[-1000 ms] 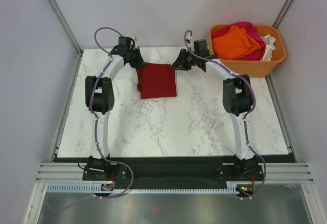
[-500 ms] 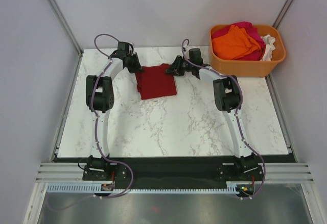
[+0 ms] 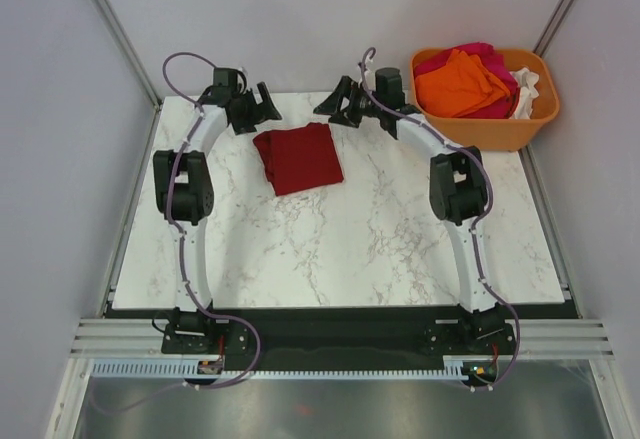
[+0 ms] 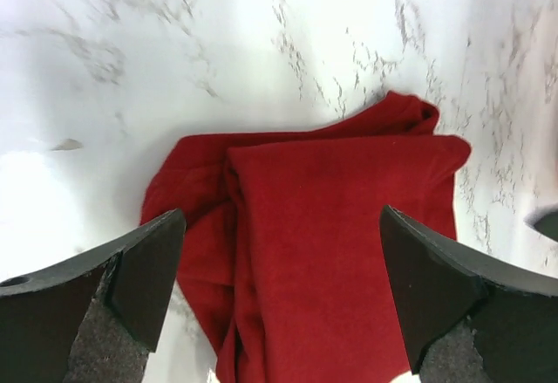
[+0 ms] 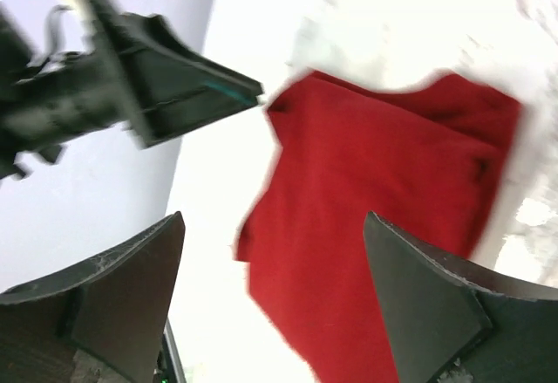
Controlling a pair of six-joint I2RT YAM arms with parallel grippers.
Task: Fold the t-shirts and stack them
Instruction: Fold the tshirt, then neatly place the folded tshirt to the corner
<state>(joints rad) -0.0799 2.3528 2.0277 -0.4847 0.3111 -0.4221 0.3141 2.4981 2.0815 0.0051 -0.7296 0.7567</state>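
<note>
The folded red shirt (image 3: 298, 157) lies flat, well left of the tub (image 3: 487, 131). The left gripper (image 3: 262, 105) and right gripper (image 3: 336, 102) hover left of the tub too, jaws apart and empty, likely to reach there next.

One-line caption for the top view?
Both open, left gripper and right gripper hover by the folded red shirt on the table; other shirts fill the tub.

The t-shirt (image 3: 298, 157) in the upper middle is dark red, on a white table (image 3: 330, 249) with thin grey marble lines. In the upper right, an orange tub (image 3: 490, 131) holds a bright orange shirt (image 3: 458, 84), a pink shirt (image 3: 484, 53) and a white shirt (image 3: 527, 85).
</note>
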